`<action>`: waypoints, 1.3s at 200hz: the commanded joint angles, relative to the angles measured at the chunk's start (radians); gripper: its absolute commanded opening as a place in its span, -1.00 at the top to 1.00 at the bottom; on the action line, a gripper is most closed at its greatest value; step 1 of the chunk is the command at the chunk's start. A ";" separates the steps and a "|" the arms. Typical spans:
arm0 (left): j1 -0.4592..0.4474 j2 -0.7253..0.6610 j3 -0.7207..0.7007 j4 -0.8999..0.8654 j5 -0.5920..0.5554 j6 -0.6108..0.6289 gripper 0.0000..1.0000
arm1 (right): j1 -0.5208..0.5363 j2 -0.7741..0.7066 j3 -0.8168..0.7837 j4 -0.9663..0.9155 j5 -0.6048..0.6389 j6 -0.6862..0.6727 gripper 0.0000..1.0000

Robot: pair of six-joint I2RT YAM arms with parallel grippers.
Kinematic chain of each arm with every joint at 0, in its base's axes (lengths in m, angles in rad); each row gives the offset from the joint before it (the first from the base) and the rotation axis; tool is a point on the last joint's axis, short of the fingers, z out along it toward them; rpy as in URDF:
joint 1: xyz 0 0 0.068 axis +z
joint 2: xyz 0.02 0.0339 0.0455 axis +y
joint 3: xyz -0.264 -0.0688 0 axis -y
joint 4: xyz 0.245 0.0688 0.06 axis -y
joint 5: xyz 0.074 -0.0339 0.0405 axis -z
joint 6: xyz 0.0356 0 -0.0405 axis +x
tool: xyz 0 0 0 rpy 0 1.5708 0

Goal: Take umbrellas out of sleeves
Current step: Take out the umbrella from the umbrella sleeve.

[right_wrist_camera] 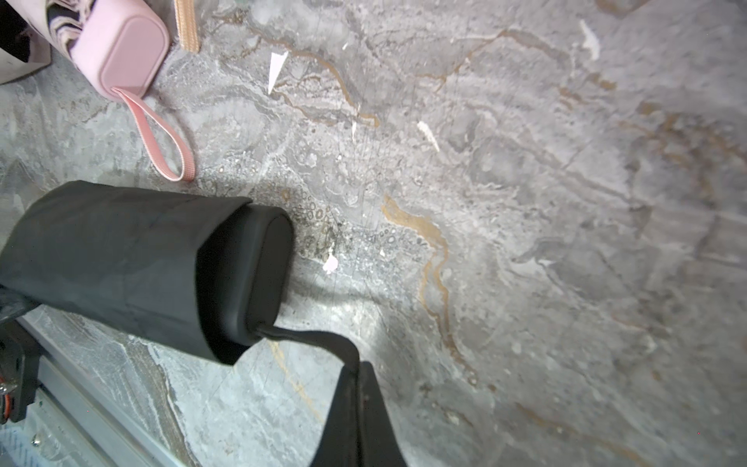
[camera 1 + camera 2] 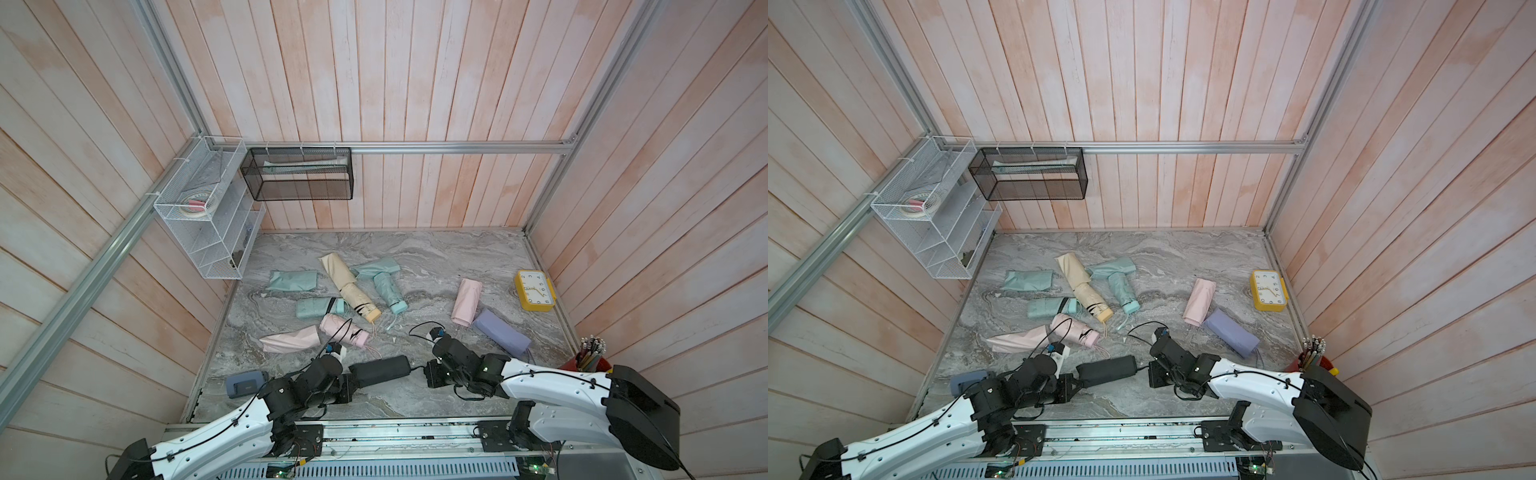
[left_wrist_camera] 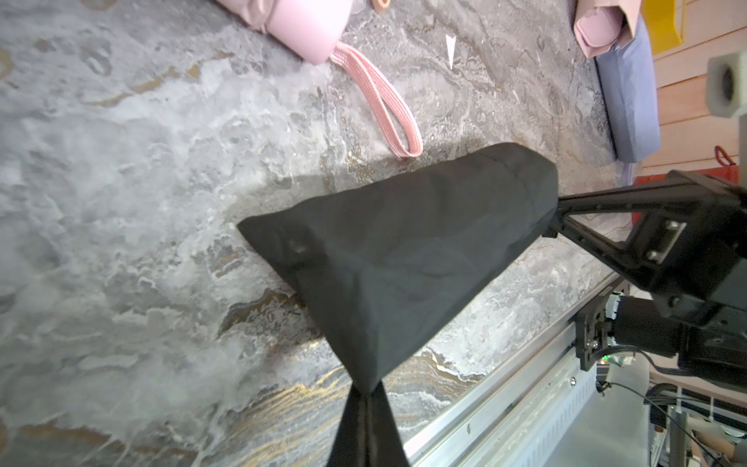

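1. Shut tight at the left gripper (image 3: 367, 398), jaws nipping the sealed corner of the black sleeve (image 3: 404, 250), no gap showing.
2. Shut just as tight at the right gripper (image 1: 357, 370), pinching the thin wrist cord (image 1: 307, 335) of the black umbrella (image 1: 258, 275).
3. Strung between the two sets of jaws: sleeve low over the marble table (image 1: 525, 202), maybe resting on it, hard to say; umbrella's stubby butt poking out of the mouth on the right jaws' side, everything else buried in cloth.
4. Looks like the pull-apart step, barely begun.
5. Could slip here: only a skinny cord to hold in the right jaws, easily stripped free by a hard tug.
6. Could lose the left pinch too: just a pucker of limp cloth held, so risks dragging the whole bundle towards the right jaws instead of sliding anything out.
7. Worth watching for an umbrella tip caught through the cloth in the left jaws; cannot tell from here, and would lock everything together.
8. Sitting just beside the sleeve, on the far side of both jaws: pink strap (image 1: 161, 137) of the pink umbrella (image 1: 121, 52); may snag and get towed along.
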 commanded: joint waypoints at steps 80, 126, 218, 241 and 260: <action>0.000 -0.064 -0.026 -0.090 -0.070 -0.080 1.00 | -0.017 -0.050 -0.034 -0.072 0.075 0.047 1.00; 0.003 -0.086 -0.028 -0.117 -0.091 -0.102 1.00 | -0.031 -0.046 -0.038 -0.077 0.078 0.050 1.00; 0.019 -0.122 -0.030 -0.151 -0.105 -0.126 1.00 | -0.068 -0.060 -0.044 -0.119 0.110 0.061 1.00; 0.027 -0.132 -0.031 -0.154 -0.097 -0.124 1.00 | -0.080 -0.072 -0.050 -0.125 0.112 0.061 1.00; 0.033 -0.133 -0.029 -0.160 -0.096 -0.120 1.00 | -0.090 -0.083 -0.052 -0.132 0.114 0.063 1.00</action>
